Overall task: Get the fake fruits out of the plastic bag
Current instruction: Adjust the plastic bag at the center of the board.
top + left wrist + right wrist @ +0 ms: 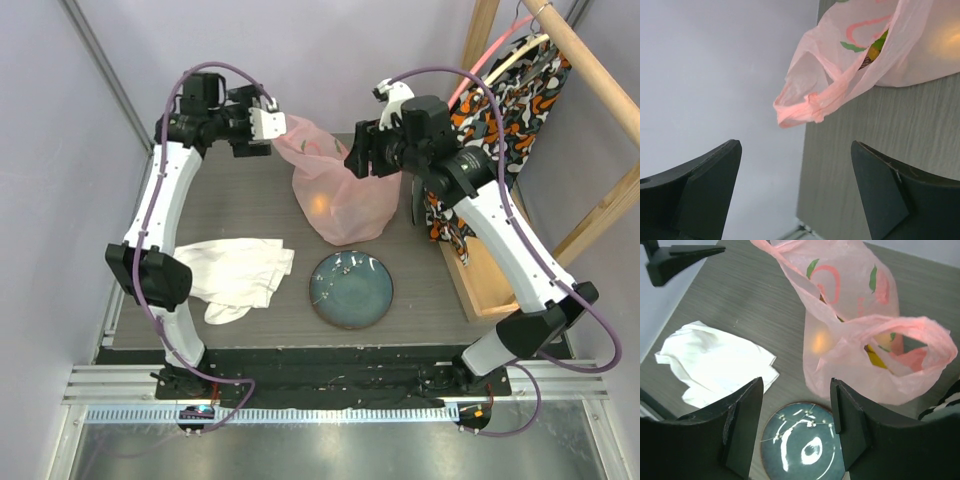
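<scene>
Left tool (795, 150) open, empty; right tool (796, 386) open, empty. I see thin translucent pink plastic bag (340, 195) standing on grey wood-grain desk (230, 205) between them, glossy yellow and green fake fruits (874, 354) inside

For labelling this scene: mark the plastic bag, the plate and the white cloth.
plastic bag (345, 205): top external view, its bulging lower body.
plate (351, 289): top external view, bare centre.
white cloth (238, 275): top external view, middle of the crumpled pile.
</scene>
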